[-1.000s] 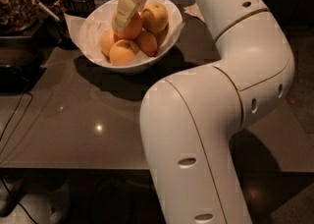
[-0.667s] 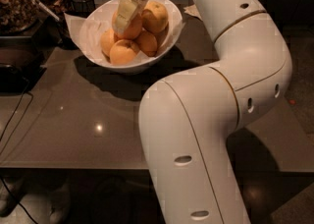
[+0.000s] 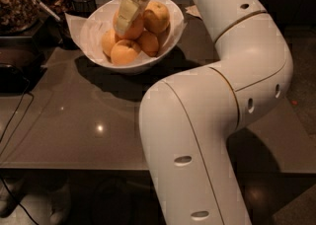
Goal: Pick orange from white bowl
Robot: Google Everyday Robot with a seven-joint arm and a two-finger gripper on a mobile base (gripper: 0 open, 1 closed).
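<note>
Gripper (image 3: pixel 126 20) sits inside the white bowl (image 3: pixel 174 34), right up against the orange (image 3: pixel 138 25), which is just beneath it. Honestly can't tell if it's gripping yet.

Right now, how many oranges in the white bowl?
5 visible: the orange in the middle of the white bowl under the gripper, a paler one back right, others at left, front, front-right. More may be hidden beneath.
</note>
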